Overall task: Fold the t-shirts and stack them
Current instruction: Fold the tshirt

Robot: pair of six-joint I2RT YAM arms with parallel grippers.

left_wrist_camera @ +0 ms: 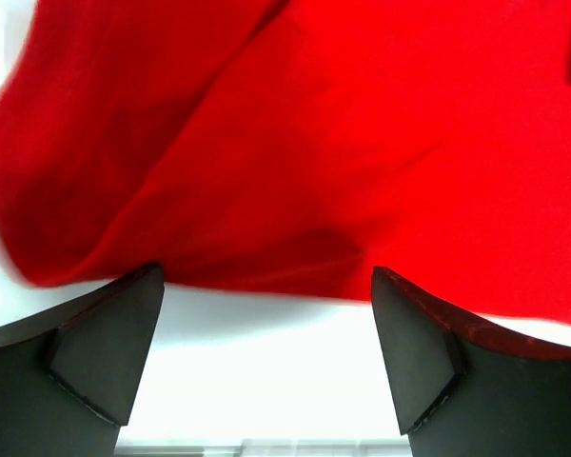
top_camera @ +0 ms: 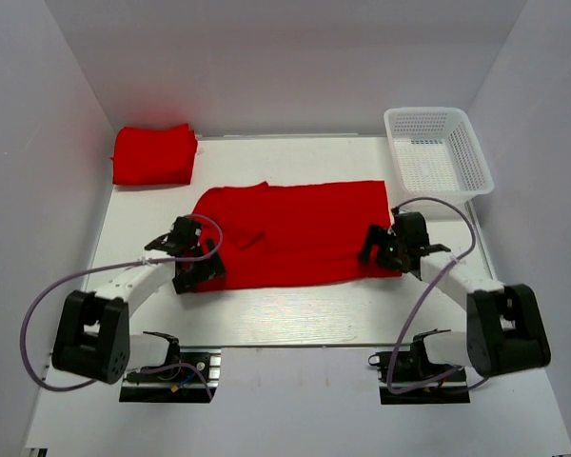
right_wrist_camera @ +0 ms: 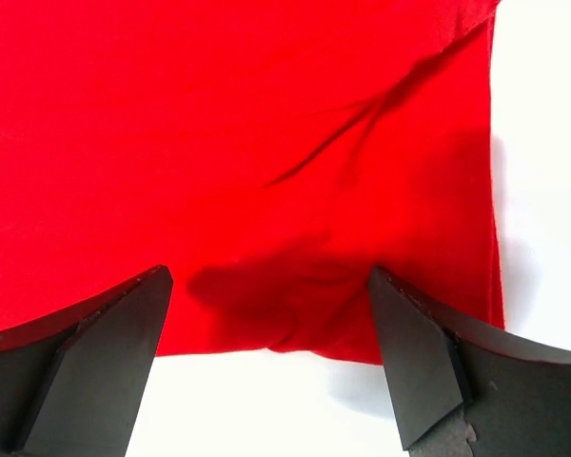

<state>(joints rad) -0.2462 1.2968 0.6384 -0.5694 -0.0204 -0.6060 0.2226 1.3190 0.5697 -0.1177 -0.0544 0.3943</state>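
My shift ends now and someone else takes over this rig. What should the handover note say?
Grippers: the left gripper is open and holds nothing, at the near left edge of the spread shirt. The right gripper is open and holds nothing, over that shirt's near right corner.
Things: the spread shirt lies mid-table, wrinkled at its left end. The folded shirt sits at the far left corner of the table. The basket is at the far right with no shirt in it.
Done: one shirt folded.
Left: fold the spread shirt and stack it on the folded shirt.
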